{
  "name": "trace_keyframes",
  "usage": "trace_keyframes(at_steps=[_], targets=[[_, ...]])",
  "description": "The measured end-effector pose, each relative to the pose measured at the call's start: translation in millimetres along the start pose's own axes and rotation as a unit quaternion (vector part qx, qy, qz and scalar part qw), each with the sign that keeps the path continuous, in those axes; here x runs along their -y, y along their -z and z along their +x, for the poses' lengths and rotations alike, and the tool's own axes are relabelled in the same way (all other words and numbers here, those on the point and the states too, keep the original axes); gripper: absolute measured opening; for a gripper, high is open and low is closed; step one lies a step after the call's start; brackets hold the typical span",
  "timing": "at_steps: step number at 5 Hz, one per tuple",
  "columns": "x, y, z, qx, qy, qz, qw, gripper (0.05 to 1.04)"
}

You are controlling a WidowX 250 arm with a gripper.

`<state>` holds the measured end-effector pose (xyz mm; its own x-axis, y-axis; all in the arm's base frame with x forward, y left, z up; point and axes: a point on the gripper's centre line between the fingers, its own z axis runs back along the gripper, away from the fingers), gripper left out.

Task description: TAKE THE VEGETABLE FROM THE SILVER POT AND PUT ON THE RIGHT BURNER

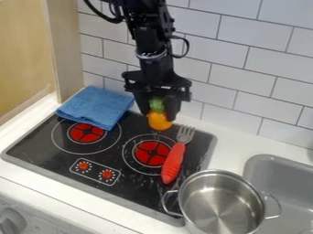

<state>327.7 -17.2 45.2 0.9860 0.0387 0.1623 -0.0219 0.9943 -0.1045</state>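
Toy vegetable (pixel 159 120), orange with a green top, is in the grasp of the black gripper (pixel 158 113) in the camera view, its green end between the fingers and its rounded orange end sticking out below them. The fingers are closed on it, one on either side, and the arm (pixel 154 64) hangs down from the top edge in front of the white tiled wall (pixel 245 75). In the picture the vegetable appears just above the red centre of the right burner (pixel 152 153); its height over the black cooktop (pixel 58 157) cannot be told. The left burner (pixel 86 132) has a red centre too, and two red knobs (pixel 83 166) sit in a white outline nearer the front edge. A fork (pixel 172 162) with a red handle and metal tines lies along the right side of the right burner, tines toward the wall. The silver pot (pixel 214 172) stands upright at the front right corner of the cooktop, open at the top, with a looped handle on each side, and its inside shows bare metal. A folded blue cloth (pixel 96 107) lies over the back left corner of the cooktop and onto the white tabletop (pixel 235 153). The grey sink (pixel 275 162) is at the right edge, beside the pot.
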Motion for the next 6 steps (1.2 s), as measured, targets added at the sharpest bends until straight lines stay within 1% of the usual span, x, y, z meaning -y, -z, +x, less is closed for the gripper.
trace_keyframes(at_steps=[1, 2, 3, 4, 5, 6], targets=[[-3.2, 10.5, 8.3, -0.007, -0.009, 0.007, 0.9999, 0.608], [-8.4, 21.9, 12.4, -0.017, -0.017, 0.019, 0.9995, 0.608], [-11.6, 30.7, 9.1, -0.030, -0.020, 0.029, 0.9989, 0.608], [-12.7, 32.1, 9.9, -0.033, -0.027, 0.032, 0.9986, 0.665], [-14.3, 37.0, 4.8, -0.056, -0.036, 0.037, 0.9971, 0.977], [-13.7, 37.0, 9.4, -0.041, -0.041, 0.035, 0.9977, 1.017]])
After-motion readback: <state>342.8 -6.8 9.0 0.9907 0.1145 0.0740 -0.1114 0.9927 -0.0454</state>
